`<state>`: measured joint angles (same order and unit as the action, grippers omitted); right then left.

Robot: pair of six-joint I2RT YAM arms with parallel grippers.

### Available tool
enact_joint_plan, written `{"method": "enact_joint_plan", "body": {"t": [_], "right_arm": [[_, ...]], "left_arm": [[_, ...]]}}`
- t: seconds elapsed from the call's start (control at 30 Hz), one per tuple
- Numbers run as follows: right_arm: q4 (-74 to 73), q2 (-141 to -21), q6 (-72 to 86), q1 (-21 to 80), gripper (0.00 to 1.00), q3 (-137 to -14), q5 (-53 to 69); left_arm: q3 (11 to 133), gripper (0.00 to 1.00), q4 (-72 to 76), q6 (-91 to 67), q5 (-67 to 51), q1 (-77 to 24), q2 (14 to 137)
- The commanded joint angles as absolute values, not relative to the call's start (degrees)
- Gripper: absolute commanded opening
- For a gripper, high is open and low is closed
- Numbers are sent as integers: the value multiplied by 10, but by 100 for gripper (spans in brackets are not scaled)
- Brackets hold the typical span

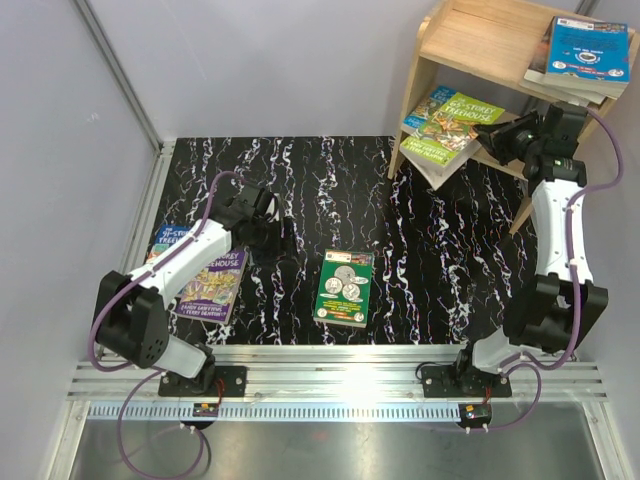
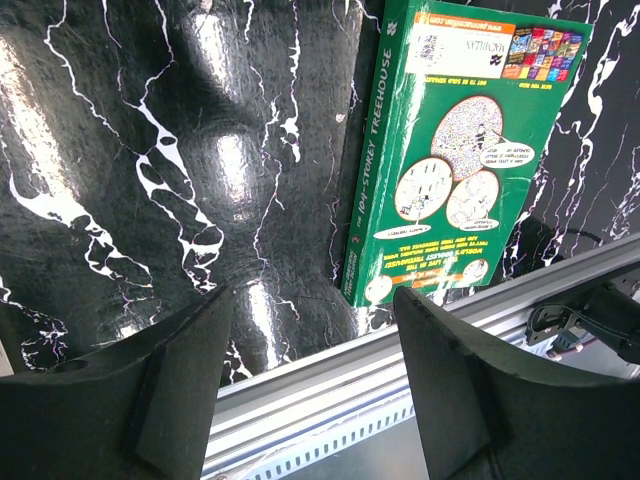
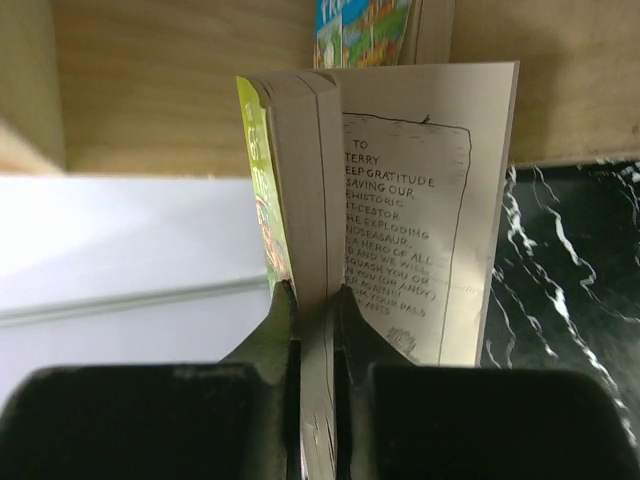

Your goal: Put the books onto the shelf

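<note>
Green book [image 1: 345, 287] lies flat mid-table, long axis running near to far. Left gripper [image 1: 283, 238] hangs near its left side, jaws wide and empty — the nearer arm for it. Far right, right gripper [image 3: 311, 300] is closed tight on the lime book's [image 3: 300, 170] pages at the shelf's [image 1: 480, 40] lower tier.

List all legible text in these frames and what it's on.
"104-STOREY TREEHOUSE": spine of green book.
"TO TERRY", "GRATITUDE", "SAVING OUR": open page of yellow-green book pinched by right tool.
"STOREY TREEHOUSE": its cover, top view.
"TREEHOUSE": purple book.
Blue book, green back cover: too small.
</note>
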<state>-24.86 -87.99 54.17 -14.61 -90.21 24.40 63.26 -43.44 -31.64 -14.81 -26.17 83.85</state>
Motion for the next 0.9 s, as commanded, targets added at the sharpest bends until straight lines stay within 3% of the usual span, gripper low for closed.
{"method": "enact_joint_plan", "body": {"t": [0.0, 0.33, 0.5, 0.67, 0.87], "right_arm": [[-128, -890, 624, -148, 0, -905, 214], [-6, -861, 731, -148, 0, -800, 177], [130, -847, 813, -148, 0, -710, 156], [190, -870, 837, -148, 0, -714, 149], [157, -923, 824, -148, 0, -797, 149]], "left_arm": [[644, 68, -412, -323, -166, -258, 846], [647, 68, -402, -326, -177, -259, 870], [655, 68, -401, -322, -183, -260, 883], [665, 67, -408, -314, -181, -260, 891], [666, 67, -413, -304, -178, -261, 893]]}}
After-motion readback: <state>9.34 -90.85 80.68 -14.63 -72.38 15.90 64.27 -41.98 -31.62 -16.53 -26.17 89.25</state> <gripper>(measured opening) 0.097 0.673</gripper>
